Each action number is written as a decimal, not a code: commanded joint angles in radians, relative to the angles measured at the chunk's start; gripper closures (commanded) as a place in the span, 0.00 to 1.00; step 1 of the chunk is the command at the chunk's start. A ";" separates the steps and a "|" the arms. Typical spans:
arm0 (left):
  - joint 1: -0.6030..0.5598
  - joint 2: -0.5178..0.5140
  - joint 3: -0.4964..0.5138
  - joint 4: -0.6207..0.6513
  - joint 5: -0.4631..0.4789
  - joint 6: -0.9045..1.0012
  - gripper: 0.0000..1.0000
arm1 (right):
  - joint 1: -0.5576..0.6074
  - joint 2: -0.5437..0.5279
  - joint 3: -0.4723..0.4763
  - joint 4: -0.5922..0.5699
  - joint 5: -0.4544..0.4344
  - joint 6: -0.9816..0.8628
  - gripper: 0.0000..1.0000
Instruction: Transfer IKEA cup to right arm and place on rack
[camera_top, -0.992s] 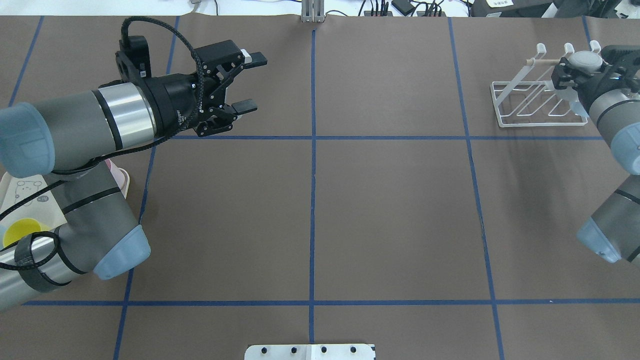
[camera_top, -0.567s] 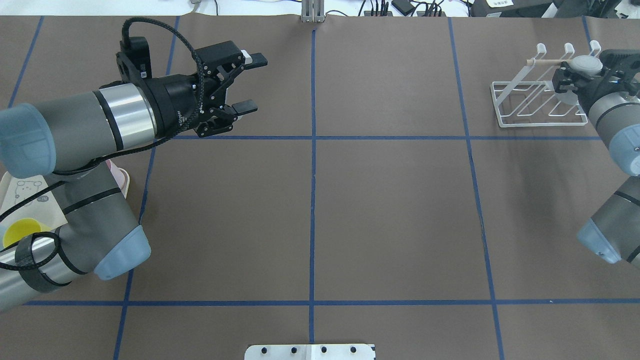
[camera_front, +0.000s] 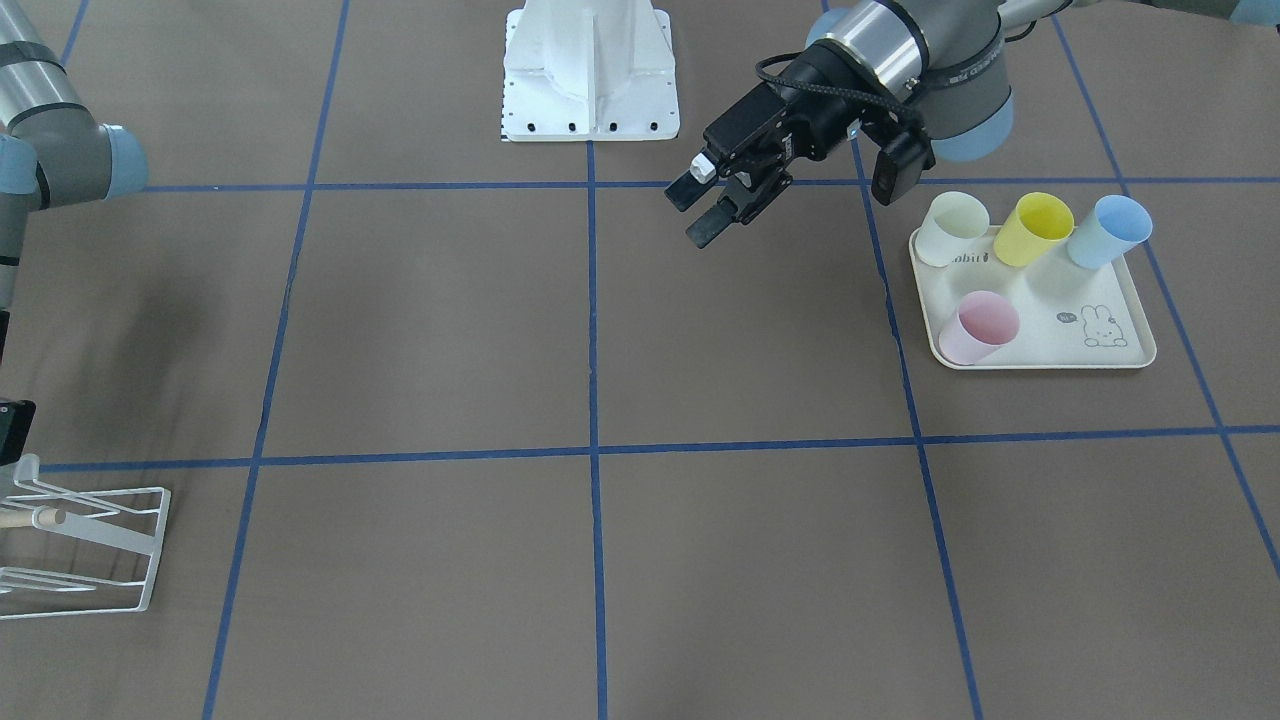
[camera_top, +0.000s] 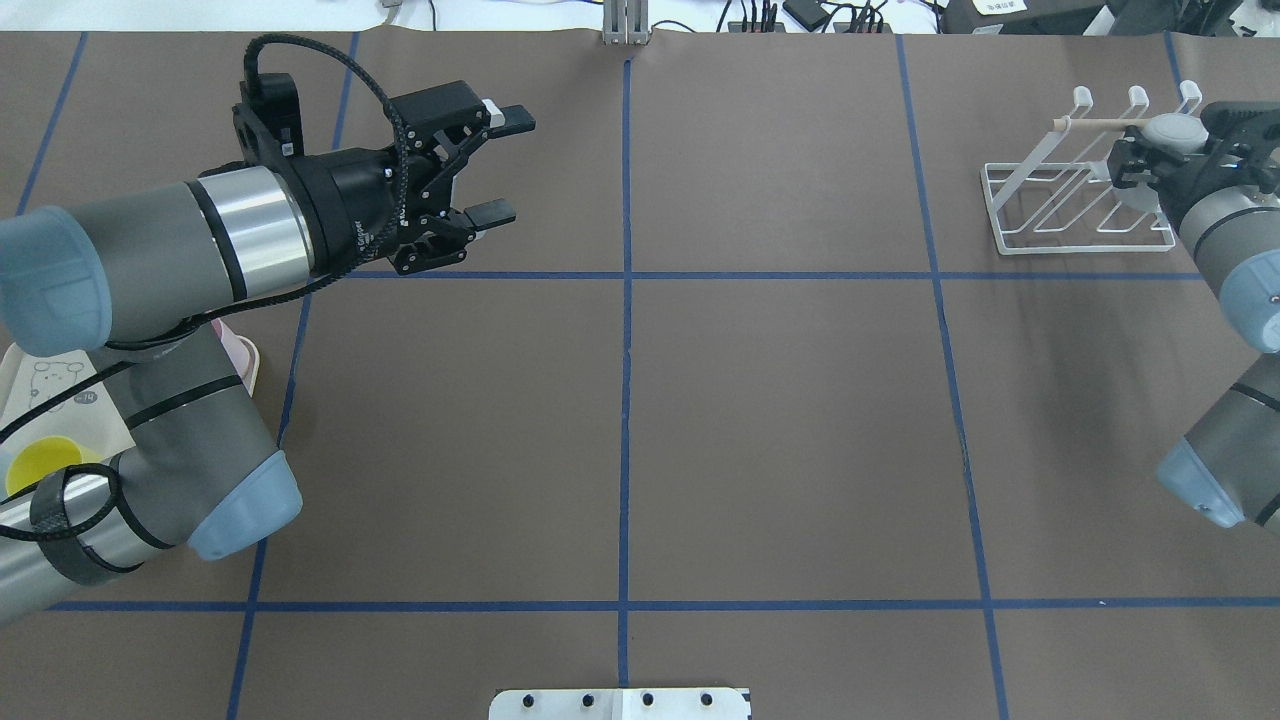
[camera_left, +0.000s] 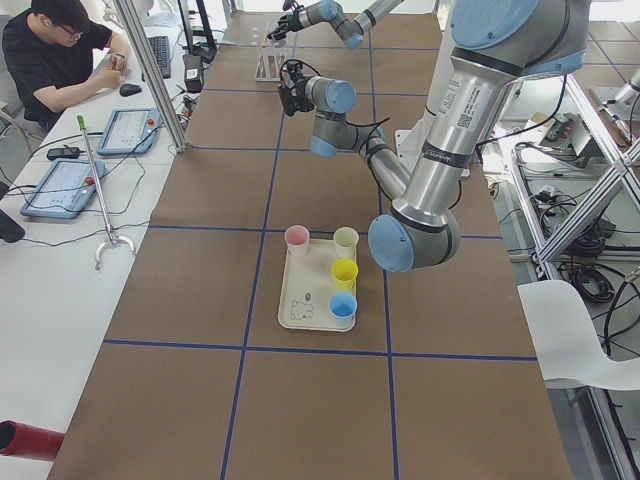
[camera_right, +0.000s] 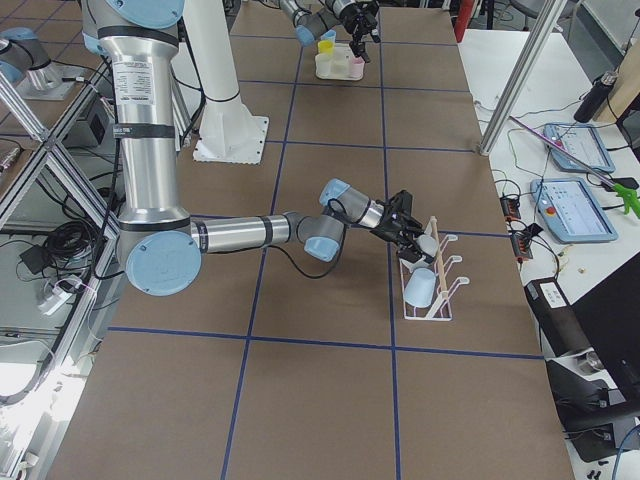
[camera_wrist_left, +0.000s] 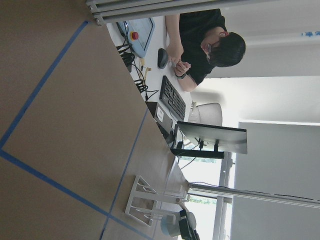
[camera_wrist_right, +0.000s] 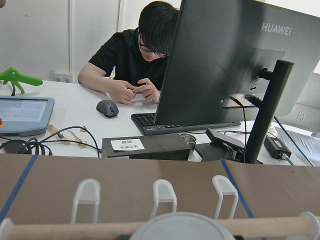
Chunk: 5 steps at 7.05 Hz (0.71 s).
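Overhead exterior: right tool (camera_top: 1162, 148) with cup (camera_top: 1176, 129) at rack (camera_top: 1060, 216)

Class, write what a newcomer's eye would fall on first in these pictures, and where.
Far right, the right gripper holds a pale cup upside down at the rack. The left gripper hangs open and empty above the table; four pastel cups stand on a tray beside it.
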 joint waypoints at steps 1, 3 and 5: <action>0.000 0.002 0.001 0.000 -0.002 0.001 0.00 | 0.002 -0.012 -0.003 0.002 0.001 -0.008 0.00; 0.000 0.002 0.001 0.000 -0.002 0.003 0.00 | 0.004 -0.013 0.006 0.002 0.001 -0.008 0.00; 0.000 0.002 -0.002 0.000 -0.002 0.003 0.00 | 0.004 -0.013 0.026 0.002 0.012 -0.008 0.00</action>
